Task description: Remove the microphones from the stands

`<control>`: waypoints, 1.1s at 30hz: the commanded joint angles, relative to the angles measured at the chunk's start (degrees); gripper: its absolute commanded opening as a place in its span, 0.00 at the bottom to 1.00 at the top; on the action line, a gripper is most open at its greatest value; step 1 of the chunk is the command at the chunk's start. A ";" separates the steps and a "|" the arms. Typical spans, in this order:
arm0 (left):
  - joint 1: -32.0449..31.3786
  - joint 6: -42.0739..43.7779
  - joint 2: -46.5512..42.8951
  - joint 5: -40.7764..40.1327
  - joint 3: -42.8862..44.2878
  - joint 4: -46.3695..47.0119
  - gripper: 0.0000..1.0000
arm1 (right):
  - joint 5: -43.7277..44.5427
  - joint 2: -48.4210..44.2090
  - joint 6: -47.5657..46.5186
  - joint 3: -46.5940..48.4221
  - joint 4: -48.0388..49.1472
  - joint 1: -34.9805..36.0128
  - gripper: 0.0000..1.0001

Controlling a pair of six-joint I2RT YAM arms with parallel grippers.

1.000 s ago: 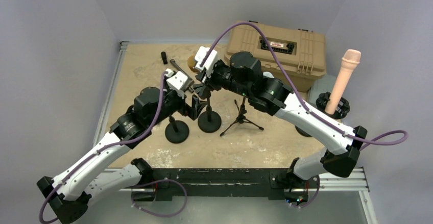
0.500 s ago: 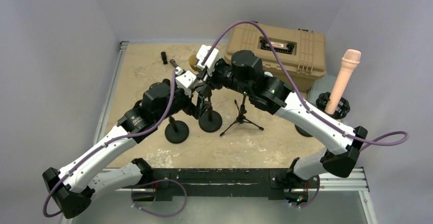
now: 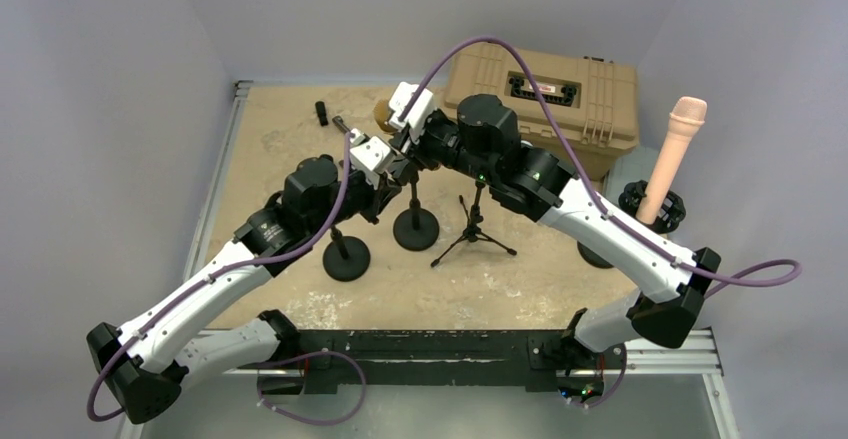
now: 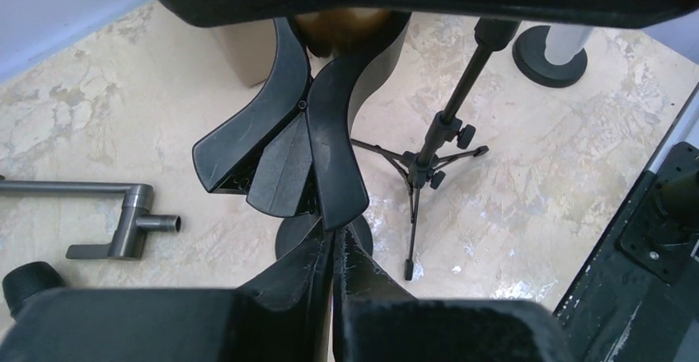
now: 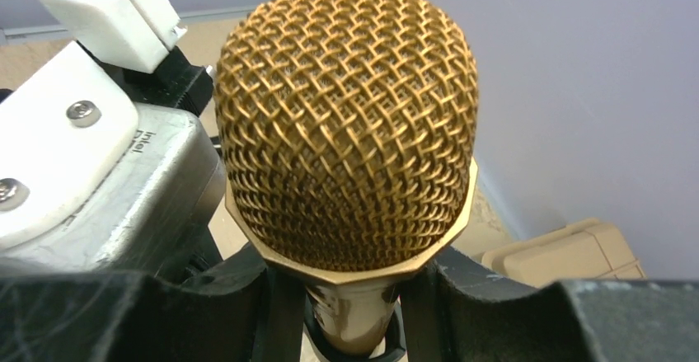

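Observation:
A gold mesh-headed microphone sits in the black clip of a round-based stand. My right gripper is shut on the microphone's gold neck just under the head, one finger on each side. In the top view the microphone peeks out behind that gripper. My left gripper is shut, its tips pressed together right below the clip and above the stand's base. No pole shows between the left fingers. In the top view the left gripper is beside the stand's pole.
A second round-based stand and a small tripod stand flank the first. A tan case lies at the back right. A pink microphone stands at the far right. A grey metal piece and a black cylinder lie back left.
My left arm reached forward and right up to the stand, and its jaws went from open to shut. The right gripper kept its hold on the microphone.

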 commanded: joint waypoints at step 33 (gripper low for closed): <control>0.82 -1.27 -1.14 3.19 5.95 3.64 0.95 | 3.54 -6.01 5.80 1.42 10.20 0.20 0.00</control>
